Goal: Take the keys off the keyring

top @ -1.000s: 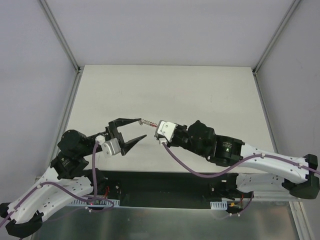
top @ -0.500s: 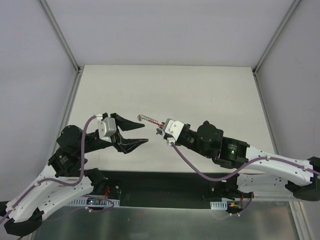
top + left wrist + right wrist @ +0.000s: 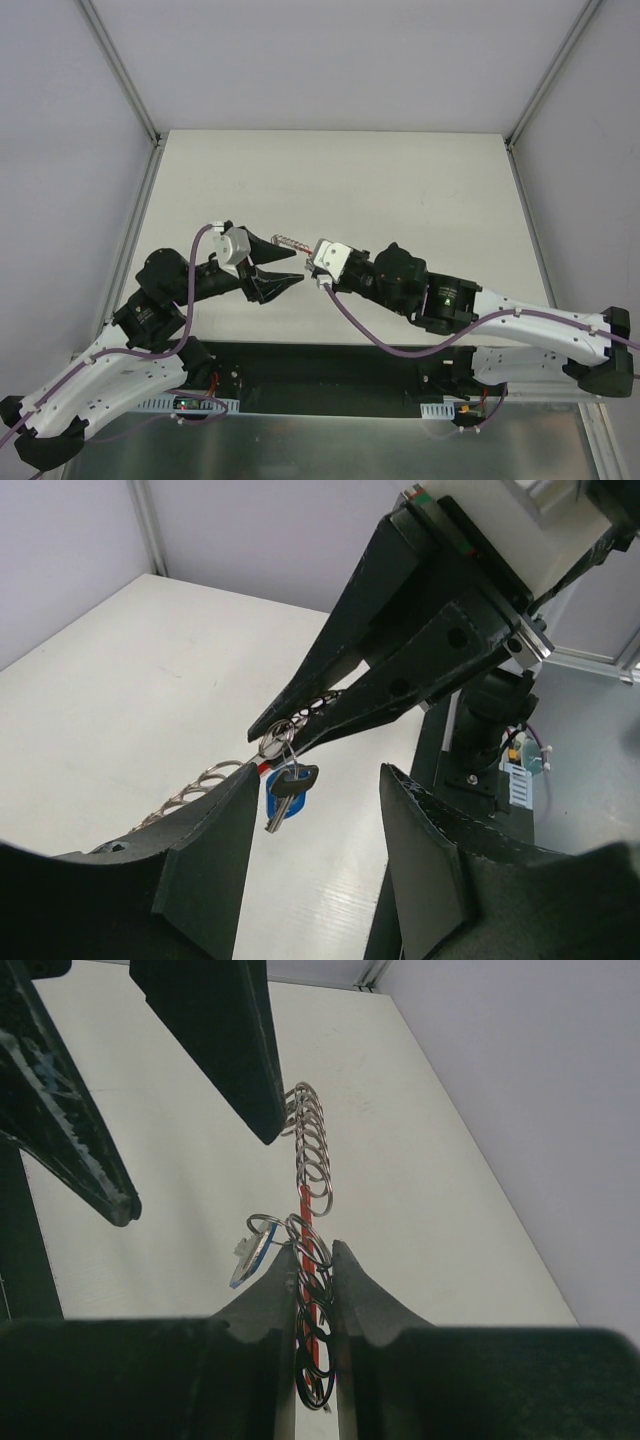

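Two robot arms are meeting over a white table (image 3: 420, 180), the left arm (image 3: 110, 365) reaching in from the near left corner and the right arm (image 3: 500, 320) from the near right.

The left gripper (image 3: 298, 269) is standing open, its two dark fingers spread wide with nothing between them. The right gripper (image 3: 312, 1250) is pinching its fingers together on the keyring (image 3: 308, 1150), which it is holding in the air, left of the table's middle and nearer the near edge than the far one.

From overhead, the keyring is showing only as a short silvery streak bridging the two grippers, and the keys are too small to make out. The right wrist camera is revealing what that streak is: a row of wire rings threaded along a red strip, its near end clamped between the fingers and its far end lying just beside the tip of one left finger. Whether ring and finger are touching cannot be told.

The left wrist camera is giving the side-on look that the others lack. There the keys (image 3: 287, 783) are dangling from a ring just below the right gripper's tips, with a blue tab (image 3: 283, 808) hanging behind them, all of it clear of the table.
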Tool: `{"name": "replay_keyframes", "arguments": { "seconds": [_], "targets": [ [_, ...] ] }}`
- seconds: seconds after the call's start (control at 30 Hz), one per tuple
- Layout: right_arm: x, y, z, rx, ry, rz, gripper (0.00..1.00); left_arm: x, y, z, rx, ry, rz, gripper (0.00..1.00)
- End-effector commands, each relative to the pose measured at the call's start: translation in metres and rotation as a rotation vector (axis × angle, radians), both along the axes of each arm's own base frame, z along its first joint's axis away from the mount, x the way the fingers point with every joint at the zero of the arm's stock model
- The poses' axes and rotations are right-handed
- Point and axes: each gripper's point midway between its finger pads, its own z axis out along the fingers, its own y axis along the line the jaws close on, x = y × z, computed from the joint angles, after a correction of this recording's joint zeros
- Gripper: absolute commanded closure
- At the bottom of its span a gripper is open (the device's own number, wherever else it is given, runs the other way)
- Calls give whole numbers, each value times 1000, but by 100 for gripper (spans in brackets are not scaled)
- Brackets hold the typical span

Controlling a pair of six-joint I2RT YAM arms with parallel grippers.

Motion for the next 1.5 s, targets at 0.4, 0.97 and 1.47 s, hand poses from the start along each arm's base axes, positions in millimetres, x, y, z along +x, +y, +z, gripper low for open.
{"name": "replay_keyframes", "arguments": {
  "seconds": [0.4, 0.97, 1.47],
  "targets": [
    [8, 2, 59, 167, -54, -39, 99, 21, 0, 26, -49, -43, 97, 51],
    [4, -7, 73, 190, -72, -24, 99, 16, -15, 37, -38, -21, 11, 58],
    [-1, -9, 83, 229, -102, 10, 99, 10, -19, 38, -36, -14, -35, 72]
  ]
}}
